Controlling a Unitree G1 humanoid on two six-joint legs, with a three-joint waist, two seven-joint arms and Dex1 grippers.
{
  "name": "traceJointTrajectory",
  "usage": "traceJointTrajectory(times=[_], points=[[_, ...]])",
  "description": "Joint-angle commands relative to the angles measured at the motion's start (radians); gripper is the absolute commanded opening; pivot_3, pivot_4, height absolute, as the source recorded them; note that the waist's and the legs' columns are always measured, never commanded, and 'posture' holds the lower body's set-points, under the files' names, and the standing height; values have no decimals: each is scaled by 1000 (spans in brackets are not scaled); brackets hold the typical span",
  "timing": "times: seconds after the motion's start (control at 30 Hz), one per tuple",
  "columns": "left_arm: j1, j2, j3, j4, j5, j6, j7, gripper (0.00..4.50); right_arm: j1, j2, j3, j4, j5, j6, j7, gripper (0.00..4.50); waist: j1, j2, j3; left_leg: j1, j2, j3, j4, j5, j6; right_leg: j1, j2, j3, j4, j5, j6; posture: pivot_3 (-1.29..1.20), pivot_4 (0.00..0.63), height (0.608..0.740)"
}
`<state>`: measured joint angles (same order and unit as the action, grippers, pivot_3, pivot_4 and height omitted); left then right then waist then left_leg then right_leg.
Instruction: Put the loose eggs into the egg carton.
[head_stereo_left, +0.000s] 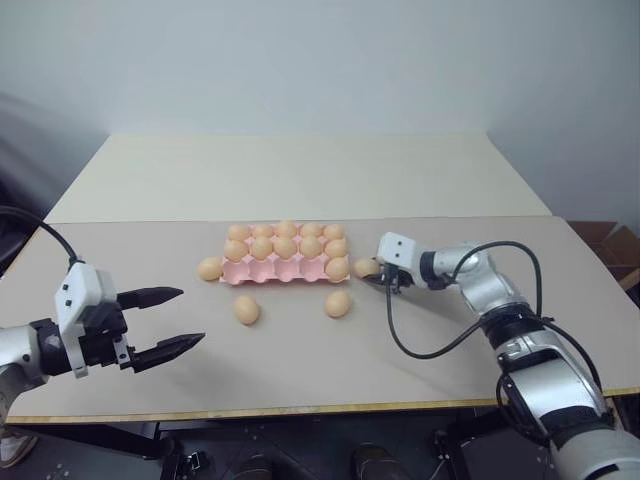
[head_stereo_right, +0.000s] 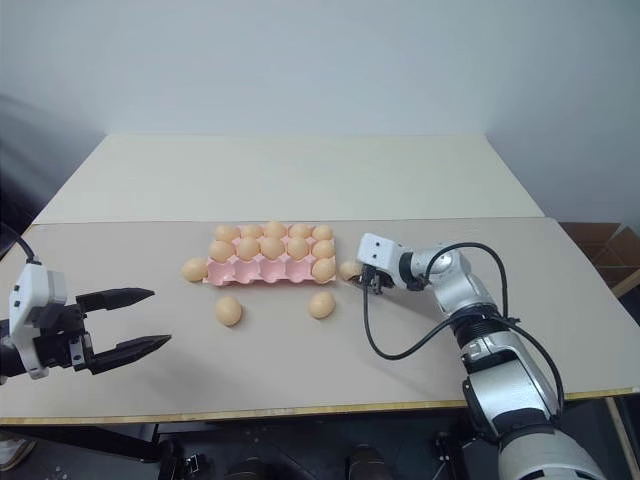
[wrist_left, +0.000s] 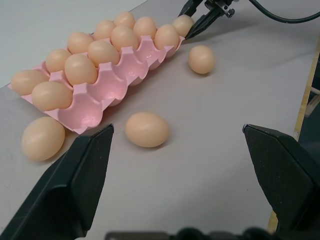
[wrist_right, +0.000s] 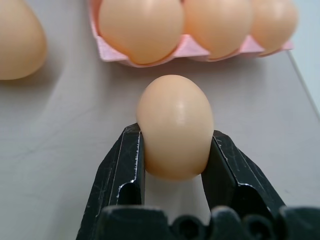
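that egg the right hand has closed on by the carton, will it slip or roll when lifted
The egg is smooth and rounded, and the right hand pinches only its lower sides, so it could squirt forward. Released on the flat table, it would probably roll. It looks rigid; a hard squeeze might crack it.

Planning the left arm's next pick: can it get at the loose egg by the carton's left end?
Probably yes: the left gripper is open, and bare table lies between it and that egg beside the carton.

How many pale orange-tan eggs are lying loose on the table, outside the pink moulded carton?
4: one off the pink moulded carton's left end, two in front of it, and one at its right end, between the right end effector's fingers.
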<state>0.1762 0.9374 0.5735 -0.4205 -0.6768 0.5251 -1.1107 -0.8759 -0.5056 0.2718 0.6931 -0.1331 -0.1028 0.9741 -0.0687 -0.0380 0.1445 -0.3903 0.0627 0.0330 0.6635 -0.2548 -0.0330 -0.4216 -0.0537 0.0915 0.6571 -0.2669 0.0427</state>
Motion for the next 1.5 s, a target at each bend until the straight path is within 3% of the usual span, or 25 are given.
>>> traceJointTrajectory(times=[0.03,0.27,0.53,0.7,0.83,0.87,1.07,1.23,1.5], points=[[-12,4,24,-12,-22,-9,-5,4500,-7,-22,-67,-180,62,65,11,1462,0,0,0,0,0,0,0,0,0,0,0,0,0,0,0,0,150,740],[-56,7,-17,12,-17,-15,-12,4500,-4,84,-36,-423,90,246,-18,1462,-2,0,0,1,2,0,0,0,0,0,2,0,1,0,0,0,150,740],[-46,-1,-7,8,-11,-23,-8,4500,-37,208,53,-353,10,328,-96,1462,2,1,0,-1,2,0,0,0,0,-1,2,-1,0,0,0,0,150,740],[-14,-12,12,-16,-14,-24,3,4500,-27,193,53,-391,5,355,-93,2984,1,1,1,-1,2,0,0,0,0,-1,2,-1,0,0,0,0,150,740],[-4,-15,12,-22,-14,-27,5,4500,-23,166,16,-470,45,411,-69,4369,1,1,1,-1,2,0,0,0,0,-1,2,-1,1,0,0,0,150,740],[-5,-16,8,-22,-13,-27,6,4500,-15,158,9,-495,54,423,-64,4444,1,1,1,-1,2,0,0,0,0,-1,2,-1,0,0,0,0,150,740],[-50,-7,-31,16,-4,-36,-3,4500,57,77,-60,-716,153,545,-15,4444,9,1,1,-1,2,-1,0,0,0,-1,2,-1,0,0,0,0,150,740],[-64,12,-23,72,6,-58,-41,4500,168,-55,-170,-890,276,608,43,4444,20,1,1,-1,2,-1,0,0,0,-1,2,-1,-1,0,0,0,150,740],[-22,71,42,194,47,-115,-147,4500,452,-316,-424,-1036,522,524,274,4444,25,0,1,0,2,0,0,0,0,0,2,-1,-2,0,-1,0,150,740]])
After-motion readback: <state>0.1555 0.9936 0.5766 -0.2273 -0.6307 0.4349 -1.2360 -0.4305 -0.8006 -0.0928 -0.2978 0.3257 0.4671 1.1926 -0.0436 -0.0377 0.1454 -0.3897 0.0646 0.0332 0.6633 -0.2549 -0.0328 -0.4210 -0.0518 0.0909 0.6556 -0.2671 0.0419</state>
